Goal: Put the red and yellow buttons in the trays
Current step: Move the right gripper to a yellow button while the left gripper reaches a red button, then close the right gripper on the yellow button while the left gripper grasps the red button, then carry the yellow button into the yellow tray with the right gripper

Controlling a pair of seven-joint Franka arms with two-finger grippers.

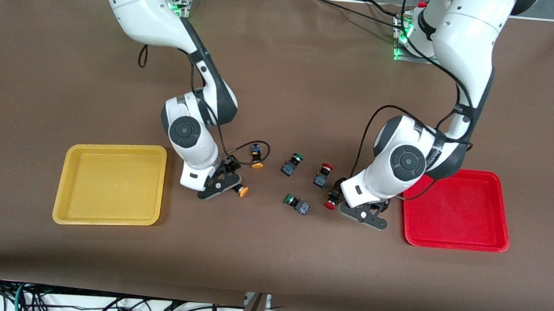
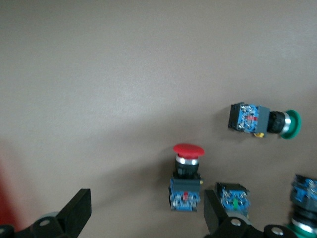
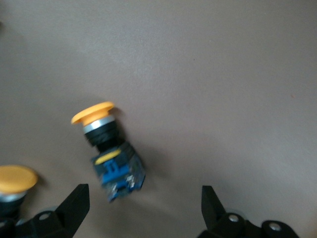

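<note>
With both the yellow tray (image 1: 111, 184) and red tray (image 1: 455, 209) lying empty, the left gripper (image 1: 359, 209) and right gripper (image 1: 220, 183) are hovering, fingers spread, over red buttons (image 1: 323, 175) and yellow buttons (image 1: 256, 156) lying between the trays.

Table cover (image 1: 269, 254): brown, matt, cloth-like, faint creases.
Yellow tray (image 1: 106, 216): plastic, smooth, slight sheen.
Red tray (image 1: 453, 241): plastic, finely textured floor, glossy rim.
Red button (image 2: 187, 173): smooth matt red cap, shiny metal collar, dark plastic body, blue plastic base.
Yellow button (image 3: 106, 148): smooth orange-yellow plastic cap, bright metal ring, blue plastic base.
Green button (image 2: 262, 120): glossy green plastic cap.
Arm shells (image 1: 140, 11): glossy white plastic, black joints.
Left gripper fingers (image 2: 74, 213): black, matt.
</note>
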